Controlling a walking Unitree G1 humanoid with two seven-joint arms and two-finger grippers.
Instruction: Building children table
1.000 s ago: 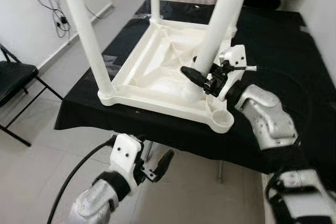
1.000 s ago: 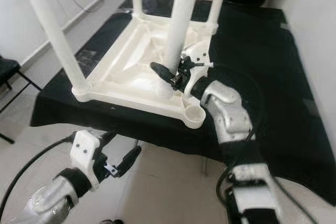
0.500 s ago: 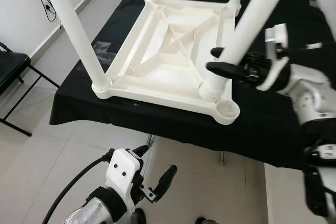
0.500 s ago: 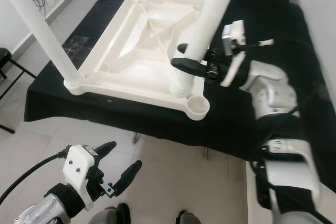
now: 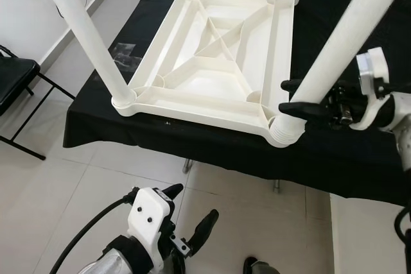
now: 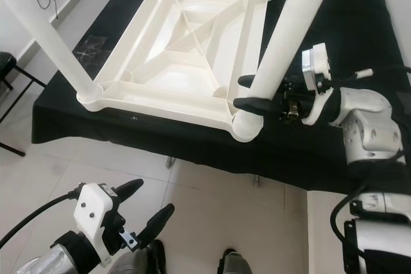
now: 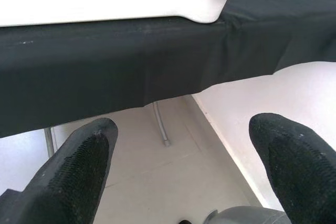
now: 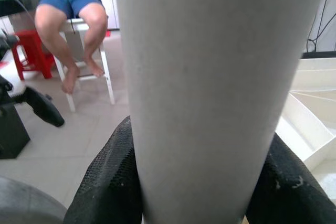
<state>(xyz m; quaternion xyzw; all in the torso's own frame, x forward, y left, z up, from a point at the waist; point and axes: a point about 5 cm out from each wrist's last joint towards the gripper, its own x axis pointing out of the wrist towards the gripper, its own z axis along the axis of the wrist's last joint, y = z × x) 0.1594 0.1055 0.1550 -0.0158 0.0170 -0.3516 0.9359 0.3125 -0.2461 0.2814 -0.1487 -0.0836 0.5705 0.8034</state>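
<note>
Upside-down white plastic children's table (image 5: 218, 62) w/ ribbed X-braced underside lies top-centre of frame on the black-cloth-covered table (image 5: 334, 158). 3 white tubular legs stand in corner sockets; a 4th white tubular leg (image 5: 340, 49), tilted, has its ribbed end at the near-right corner. My right gripper (image 5: 290, 97) clamps that leg at centre-right; my left gripper (image 5: 189, 213) is held wide apart, bottom-left over the floor.

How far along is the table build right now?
Three legs already stand in their corners of the upturned tabletop on the black cloth. The right gripper is clamped on the fourth leg, its threaded end at the near right corner. Seating it remains. The left gripper is held open in front of the table edge.
</note>
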